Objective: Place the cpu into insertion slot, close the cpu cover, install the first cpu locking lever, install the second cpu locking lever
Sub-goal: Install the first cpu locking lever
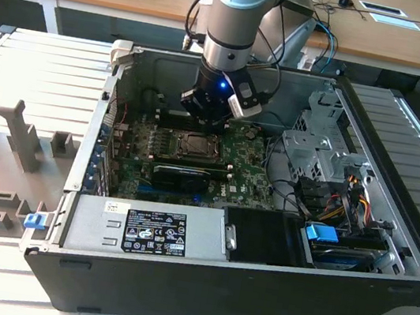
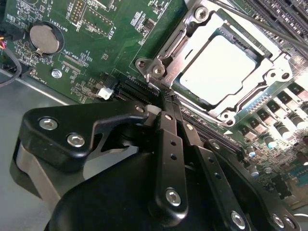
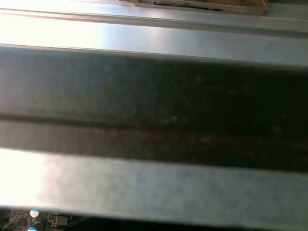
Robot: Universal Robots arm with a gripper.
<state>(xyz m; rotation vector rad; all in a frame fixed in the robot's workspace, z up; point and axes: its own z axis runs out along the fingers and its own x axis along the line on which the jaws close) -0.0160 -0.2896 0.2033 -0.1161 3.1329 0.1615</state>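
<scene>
Open PC case (image 1: 390,234) on ribbed bench | cpu (image 2: 219,72) seated under cpu cover (image 2: 262,79) | my gripper (image 2: 166,98) pinched together, empty, beside insertion slot (image 2: 202,33) | thin stiff springy levers, I'd catch their ends.

Exterior view: set high and off the arm, looking down into the open computer case (image 1: 198,283), arm at 12 o'clock. Second wrist view: close, looking down past the gripper (image 2: 166,103) at the motherboard (image 2: 110,43), also seen from the exterior view (image 1: 246,183). First wrist view: very close, facing a metal case wall (image 3: 154,183).
</scene>
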